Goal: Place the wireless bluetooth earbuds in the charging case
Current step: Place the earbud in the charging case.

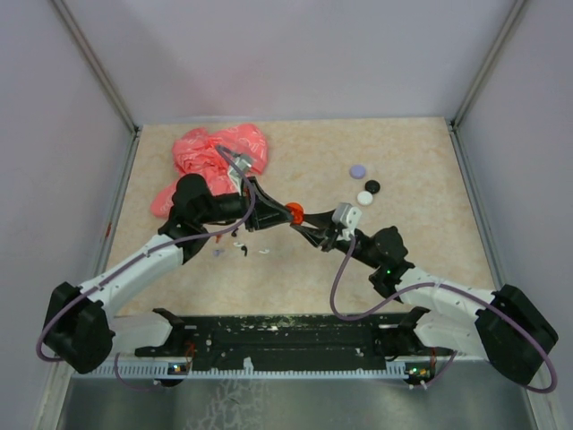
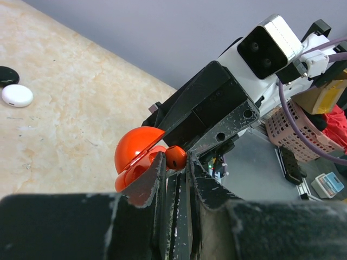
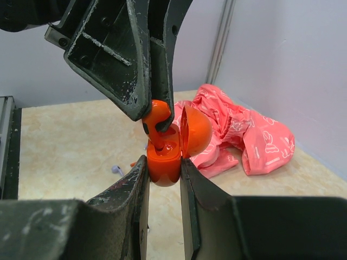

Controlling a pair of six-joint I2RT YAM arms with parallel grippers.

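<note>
My right gripper (image 3: 164,169) is shut on the body of a red charging case (image 3: 164,162), held above the table with its lid (image 3: 195,132) hinged open. My left gripper (image 2: 176,160) is shut on a red earbud (image 2: 175,156). From above, that earbud (image 3: 156,121) points down with its stem tip inside the case's well. In the top view both grippers meet mid-table at the case (image 1: 295,212). Loose earbuds lie on the table: a pale purple one (image 1: 219,253), a dark one with a white one (image 1: 240,246) and another white one (image 1: 264,251).
A crumpled pink bag (image 1: 218,158) lies at the back left, behind the left arm. Three round discs sit at the back right: purple (image 1: 358,169), black (image 1: 372,186), white (image 1: 364,198). Grey walls enclose the table.
</note>
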